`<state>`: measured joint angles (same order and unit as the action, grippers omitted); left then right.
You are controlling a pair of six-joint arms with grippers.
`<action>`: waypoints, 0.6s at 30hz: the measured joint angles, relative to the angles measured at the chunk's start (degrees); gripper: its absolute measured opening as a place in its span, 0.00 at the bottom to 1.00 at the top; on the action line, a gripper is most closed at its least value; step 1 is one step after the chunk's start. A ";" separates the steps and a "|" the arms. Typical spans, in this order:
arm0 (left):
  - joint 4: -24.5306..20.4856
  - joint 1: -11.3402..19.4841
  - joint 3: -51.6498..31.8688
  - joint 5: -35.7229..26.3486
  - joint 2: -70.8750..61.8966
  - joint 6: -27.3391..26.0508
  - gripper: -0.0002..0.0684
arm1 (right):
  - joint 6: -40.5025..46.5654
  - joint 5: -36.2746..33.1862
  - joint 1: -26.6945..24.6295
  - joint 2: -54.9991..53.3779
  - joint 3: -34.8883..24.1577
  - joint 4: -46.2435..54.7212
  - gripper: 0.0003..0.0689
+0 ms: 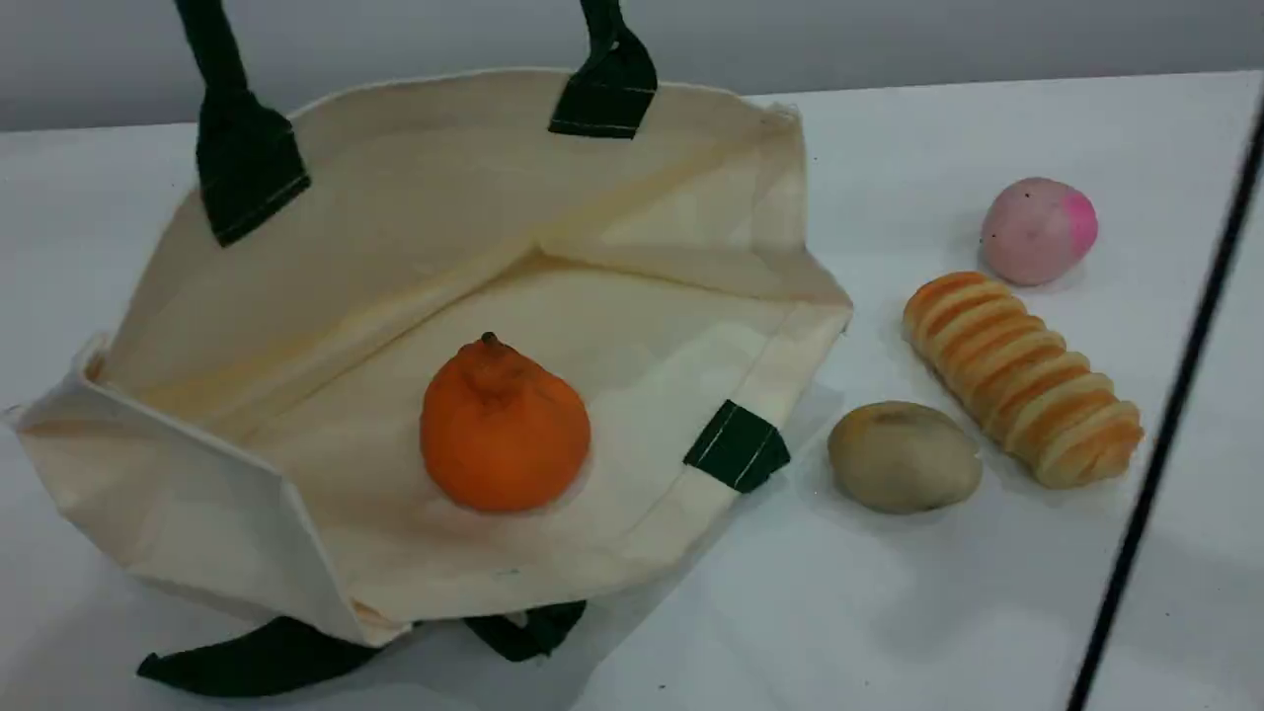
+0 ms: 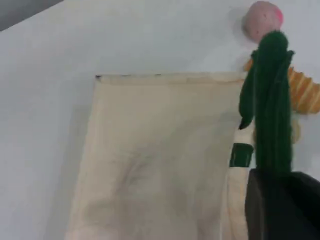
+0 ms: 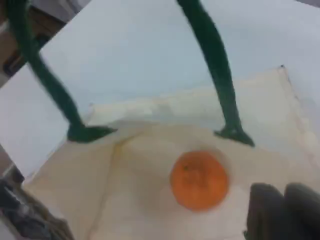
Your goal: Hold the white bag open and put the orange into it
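The white bag (image 1: 642, 326) lies on the table with its mouth spread wide toward the camera. The orange (image 1: 504, 434) rests inside it on the lower cloth wall, stem up. The bag's upper green handle (image 1: 242, 148) is pulled up out of the top of the scene view. In the left wrist view my left gripper (image 2: 280, 200) is shut on that green handle (image 2: 270, 100), above the bag's cream cloth (image 2: 160, 150). My right gripper (image 3: 283, 210) hovers above the bag (image 3: 140, 200), fingertips together and empty, just right of the orange (image 3: 199, 180).
Right of the bag lie a tan potato-like lump (image 1: 904, 456), a ridged bread loaf (image 1: 1022, 380) and a pink round fruit (image 1: 1037, 230). A thin black cable (image 1: 1165, 425) crosses the right side. The bag's other handle (image 1: 267, 657) lies flat by the front edge.
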<state>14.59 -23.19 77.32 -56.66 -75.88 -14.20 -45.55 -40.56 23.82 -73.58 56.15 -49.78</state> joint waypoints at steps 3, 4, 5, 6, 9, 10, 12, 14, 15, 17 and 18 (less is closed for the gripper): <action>0.11 0.00 0.00 0.05 0.00 -1.59 0.19 | 6.75 -0.86 0.00 5.17 0.00 7.70 0.11; 0.05 0.00 0.00 -0.04 0.05 -2.29 0.24 | 9.20 -1.23 0.00 6.98 0.00 9.84 0.11; -0.29 0.00 0.00 -0.41 0.05 -2.50 0.28 | 11.60 -1.39 0.00 8.77 0.00 12.28 0.11; -1.00 0.00 0.00 -0.98 0.05 -2.50 0.34 | 13.89 -1.82 0.00 10.23 0.00 14.70 0.11; -2.94 0.00 0.00 -2.94 0.05 -0.32 0.50 | 19.64 -3.49 0.00 15.11 0.00 21.35 0.11; -3.07 0.00 0.00 -3.54 0.05 0.79 0.54 | 21.11 -4.24 0.00 16.34 0.00 23.58 0.11; -2.81 0.00 0.00 -5.19 0.05 2.75 0.59 | 23.97 -6.34 0.00 19.18 0.00 27.45 0.11; -1.99 0.00 0.00 -7.38 0.05 4.00 0.61 | 25.97 -8.28 0.00 21.74 0.00 31.32 0.11; -1.88 0.00 -0.06 -8.81 0.05 4.72 0.61 | 27.11 -9.02 0.00 23.21 0.00 32.78 0.12; -1.14 0.00 -0.82 -10.46 0.56 6.01 0.61 | 28.96 -9.87 0.00 26.16 0.00 35.93 0.12; -0.75 0.00 -1.41 -10.85 1.03 6.23 0.61 | 29.93 -10.15 0.00 27.90 0.00 37.07 0.12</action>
<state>13.84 -23.19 75.91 -67.51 -74.85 -7.97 -15.61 -50.71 23.82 -45.68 56.15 -12.71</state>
